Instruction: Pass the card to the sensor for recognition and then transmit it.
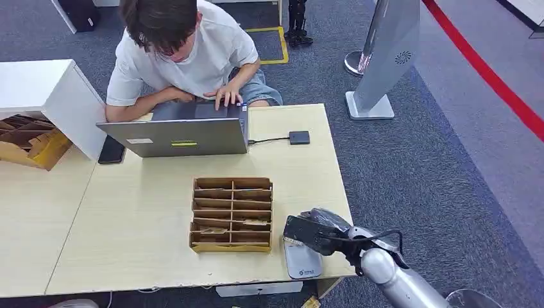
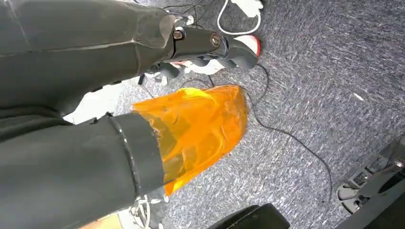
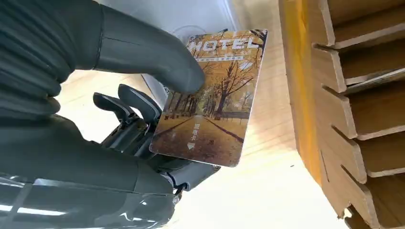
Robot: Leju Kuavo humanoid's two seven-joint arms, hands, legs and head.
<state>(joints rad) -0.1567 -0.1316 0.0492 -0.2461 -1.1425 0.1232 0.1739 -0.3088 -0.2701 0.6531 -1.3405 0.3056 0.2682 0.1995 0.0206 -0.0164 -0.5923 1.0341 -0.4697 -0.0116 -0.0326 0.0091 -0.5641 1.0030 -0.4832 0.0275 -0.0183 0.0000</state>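
Note:
My right hand (image 1: 315, 232) hovers low over the table's front right corner and pinches a hotel card (image 3: 210, 95) printed with an autumn tree avenue. The thumb (image 3: 157, 52) presses on the card's face, with the darker fingers (image 3: 129, 102) beneath it. Just under the hand lies the white sensor pad (image 1: 303, 263), whose pale surface (image 3: 191, 14) shows behind the card. A cardboard card organiser (image 1: 231, 215) with several slots stands right beside the hand. My left hand (image 2: 205, 45) hangs over the carpet, holding nothing.
A person (image 1: 186, 51) sits at the far side typing on a grey laptop (image 1: 183, 131); a cable runs from it to a small black box (image 1: 299, 137). A phone (image 1: 112, 151) and a white cabinet (image 1: 45, 90) are at the left. The table's edge (image 1: 343, 192) runs close by my right arm.

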